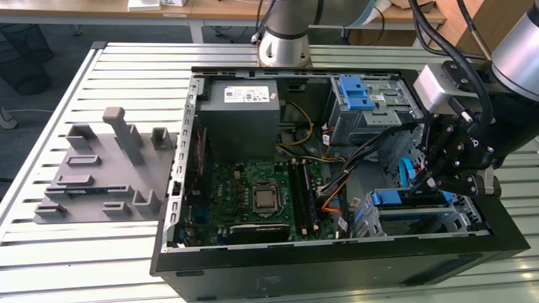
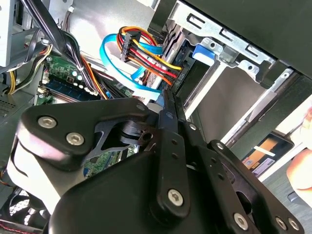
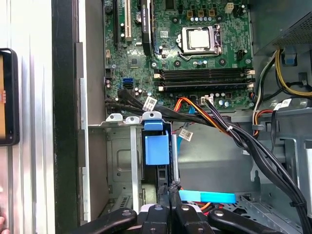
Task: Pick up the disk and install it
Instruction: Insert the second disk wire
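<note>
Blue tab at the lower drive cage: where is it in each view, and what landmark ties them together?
Exterior view: blue tab tops the silver cage at the exterior view's right.
First wrist view: in the cage slot, just beyond the fingers.
Second wrist view: on the cage's rim, past the coloured cables.
Shared landmark: the green motherboard.

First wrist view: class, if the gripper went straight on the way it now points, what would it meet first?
Most likely the blue plastic bracket standing in the metal drive cage, directly ahead of the gripper. Depth is unclear, so it might pass just beside it.
</note>
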